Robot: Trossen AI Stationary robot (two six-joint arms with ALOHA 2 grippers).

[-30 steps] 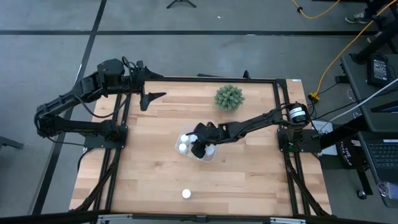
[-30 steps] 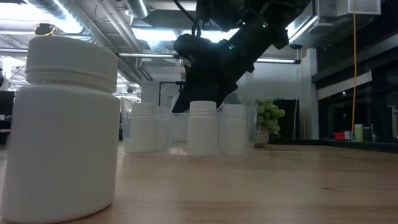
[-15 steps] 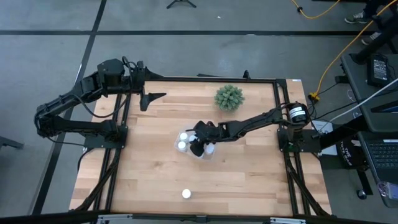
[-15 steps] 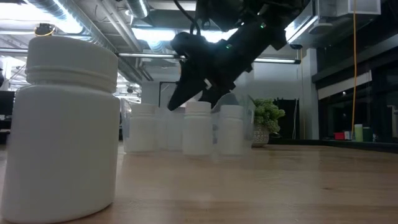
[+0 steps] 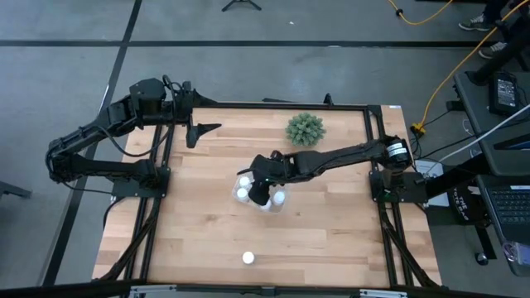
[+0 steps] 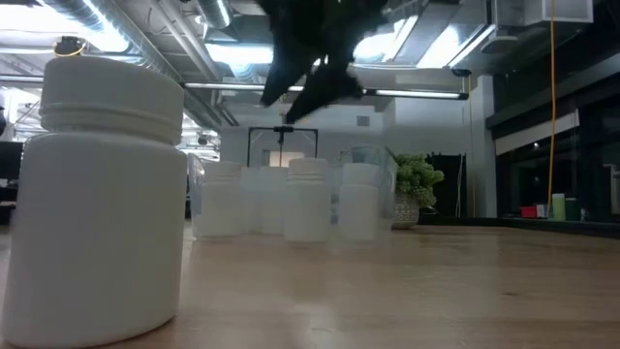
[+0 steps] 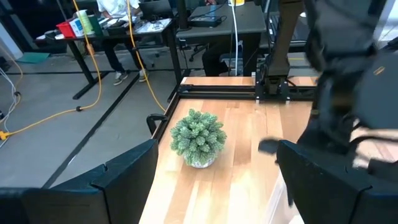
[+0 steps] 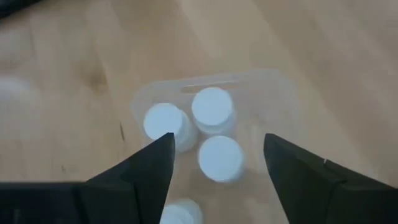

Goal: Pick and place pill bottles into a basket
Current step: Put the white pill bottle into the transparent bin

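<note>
The wooden table (image 5: 207,223) fills the middle of the high view. The left gripper (image 5: 207,129) waits at its upper left, fingers spread, holding nothing. The right gripper (image 5: 258,192) hangs at centre over the clear basket (image 8: 273,93), fingers wide apart and empty. Pill bottles (image 8: 213,107) stand upright inside the basket. One lone bottle (image 5: 248,258) stands near the bottom edge.

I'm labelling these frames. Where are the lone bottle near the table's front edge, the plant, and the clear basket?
lone bottle (image 5: 248,258), high view, on its white cap.
plant (image 5: 305,129), high view, on the middle of its green spikes.
clear basket (image 8: 273,93), right wrist view, on its bare rim.
</note>
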